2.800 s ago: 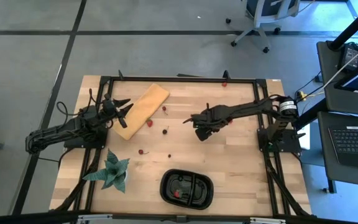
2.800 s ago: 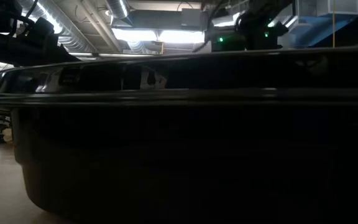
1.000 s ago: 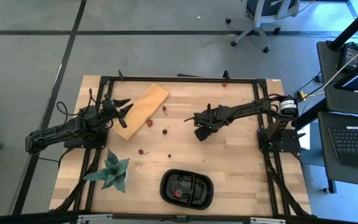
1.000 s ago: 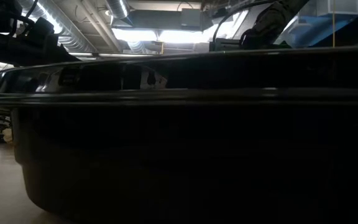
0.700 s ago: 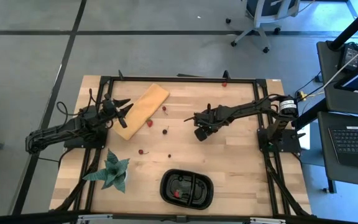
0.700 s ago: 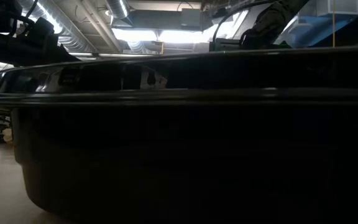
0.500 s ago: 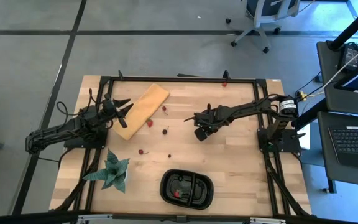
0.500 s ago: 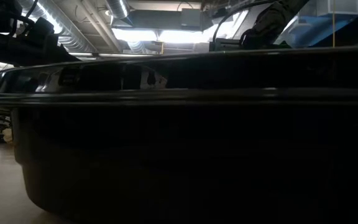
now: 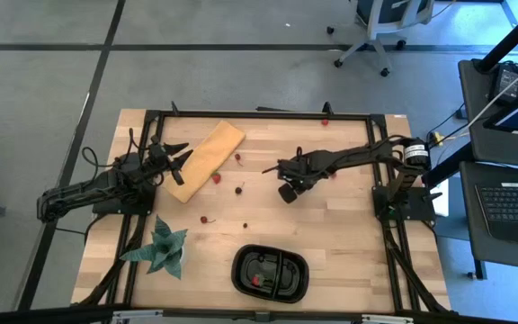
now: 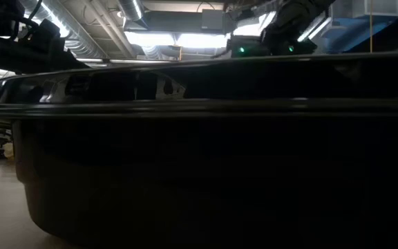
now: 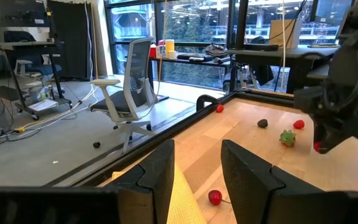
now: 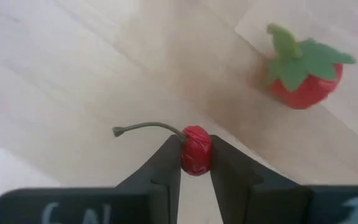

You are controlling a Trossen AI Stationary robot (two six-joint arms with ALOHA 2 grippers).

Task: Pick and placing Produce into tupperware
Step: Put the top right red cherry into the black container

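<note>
My right gripper [image 9: 286,192] is over the middle of the table, shut on a small red cherry [image 12: 196,152] with a green stem. A strawberry [image 12: 303,78] lies on the wood beside it. More small red and dark fruits lie scattered on the table [image 9: 241,189] [image 9: 205,219] [image 9: 216,178]. The black tray [image 9: 237,270] stands at the near edge with a red fruit [image 9: 257,280] inside. My left gripper [image 9: 183,155] is open and empty over the tan cloth [image 9: 207,157] at the far left; it also shows in the left wrist view [image 11: 197,168]. My right gripper pinches the cherry's round body [image 12: 196,163] between its two fingertips, which point down from above. The stem [image 12: 145,127] sticks out free to one side. The cherry seems to hang clear of the wood.
A green spiky plant [image 9: 162,247] stands at the near left. The tray's dark wall [image 10: 199,173] fills the low view. A black frame rail [image 9: 259,114] runs round the table. A fruit [image 9: 324,121] lies at the far edge.
My right gripper has shifted a little toward the table's left, now shut, and in the low view its arm has changed pose above the tray's rim. My left arm has kept still.
</note>
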